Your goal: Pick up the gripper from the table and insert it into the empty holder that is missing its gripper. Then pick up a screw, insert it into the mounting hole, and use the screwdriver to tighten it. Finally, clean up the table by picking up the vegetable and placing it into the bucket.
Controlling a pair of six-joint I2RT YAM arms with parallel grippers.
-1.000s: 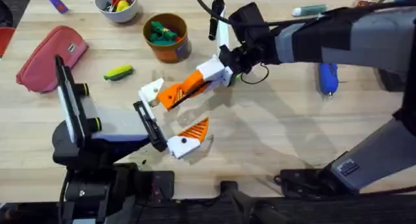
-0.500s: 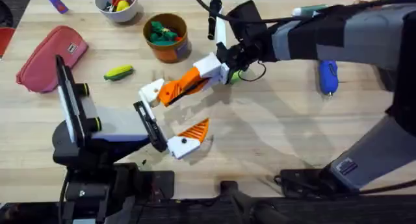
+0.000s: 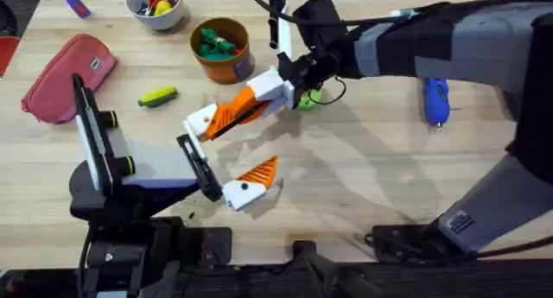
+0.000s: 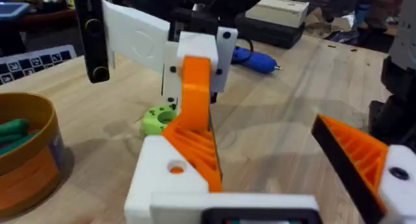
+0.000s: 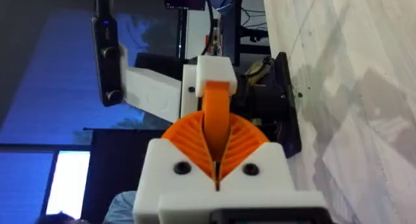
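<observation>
- The right tool (image 3: 226, 117) reaches across the middle of the desk (image 3: 371, 160) from the right, its two orange-padded fingers pressed together on the gripper (image 5: 216, 117) — the orange wedge stands between the pads in the right wrist view, with no gap to either side.
- In the overhead view the gripper's tip meets the holder (image 3: 200, 121), the white angular block of the left tool, near the desk's centre; whether it is seated in the holder or only touching cannot be told.
- The left tool (image 3: 226, 160) is held well above the near middle of the desk, wide open — one side is the bare white holder, the other its orange finger (image 3: 259, 172) on a white mount, well apart and closed on nothing.
- The screwdriver (image 3: 435, 103), blue and pen-shaped, lies toward the right edge of the desk, apart from both arms.
- The vegetable (image 3: 158, 96), a yellow corn cob with green husk, lies toward the far left part of the desk, near the bucket (image 3: 222, 49) but not in it.
- The bucket stands near the far edge, left of centre, with dark green toy pieces inside.
- A green disc (image 4: 158, 118) lies on the desk partly under the right tool.
- A white bowl (image 3: 155, 6) sits at the far edge, and a red pouch (image 3: 67, 75) by the left edge.
</observation>
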